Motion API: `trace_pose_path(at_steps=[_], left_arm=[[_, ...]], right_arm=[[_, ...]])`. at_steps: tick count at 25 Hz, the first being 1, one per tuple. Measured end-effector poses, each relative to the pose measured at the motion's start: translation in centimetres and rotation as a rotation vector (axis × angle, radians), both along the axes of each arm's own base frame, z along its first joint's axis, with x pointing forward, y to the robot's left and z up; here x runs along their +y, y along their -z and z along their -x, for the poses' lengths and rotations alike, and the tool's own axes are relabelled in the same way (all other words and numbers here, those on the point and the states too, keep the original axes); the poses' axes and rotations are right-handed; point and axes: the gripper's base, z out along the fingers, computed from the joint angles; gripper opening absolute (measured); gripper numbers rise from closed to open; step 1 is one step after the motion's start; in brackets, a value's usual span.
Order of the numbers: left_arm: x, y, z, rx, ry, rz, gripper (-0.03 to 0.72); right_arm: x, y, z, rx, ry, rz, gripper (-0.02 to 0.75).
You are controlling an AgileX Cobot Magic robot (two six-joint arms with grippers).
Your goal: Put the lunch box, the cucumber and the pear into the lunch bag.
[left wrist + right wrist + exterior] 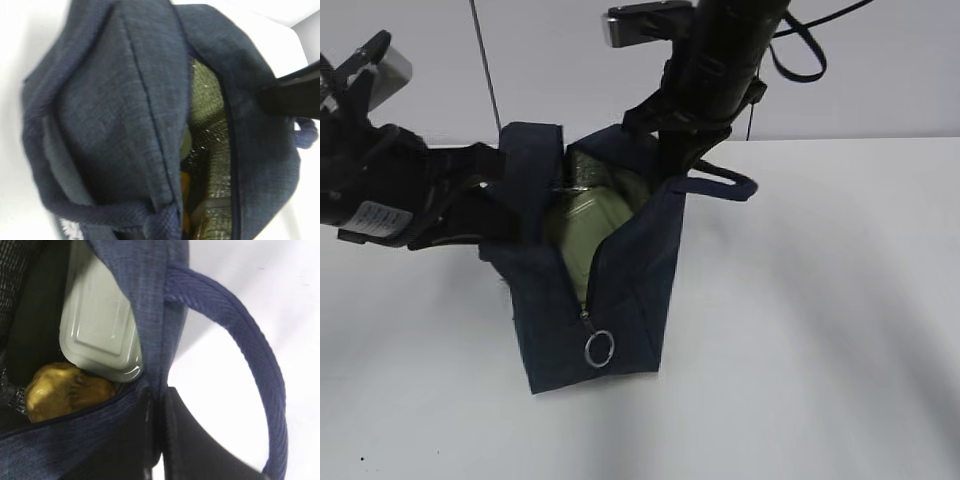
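Observation:
The navy lunch bag (630,300) stands open at the table's middle. The sage-green lunch box (582,235) stands inside it, and its lid shows in the right wrist view (100,325). The yellow pear (65,390) lies inside the bag, beside the box. I cannot make out the cucumber. My left gripper (505,205) holds the bag's left rim, and fabric (115,110) hides its jaws in the left wrist view. My right gripper (670,170) is shut on the far right rim (159,440), next to a loop handle (250,355).
The zipper's metal ring pull (599,348) hangs at the front of the bag. The right loop handle (725,185) sticks out to the right. White table top (820,320) lies all around the bag.

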Motion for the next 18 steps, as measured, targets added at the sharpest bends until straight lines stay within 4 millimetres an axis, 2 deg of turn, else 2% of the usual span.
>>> trace_pose_path(at_steps=[5,7,18], left_arm=[[-1.2,-0.6,-1.9,0.023,0.025,0.032,-0.017],[-1.6,-0.6,-2.5,0.042,0.035,0.046,-0.017],[-2.4,1.1,-3.3,0.134,0.036,0.076,-0.017]], right_arm=[[-2.8,-1.7,-0.2,-0.031,0.099,0.019,0.008],[-3.5,-1.8,-0.4,-0.030,0.117,0.021,0.008],[-3.8,0.5,-0.3,0.041,0.125,0.043,0.008]])
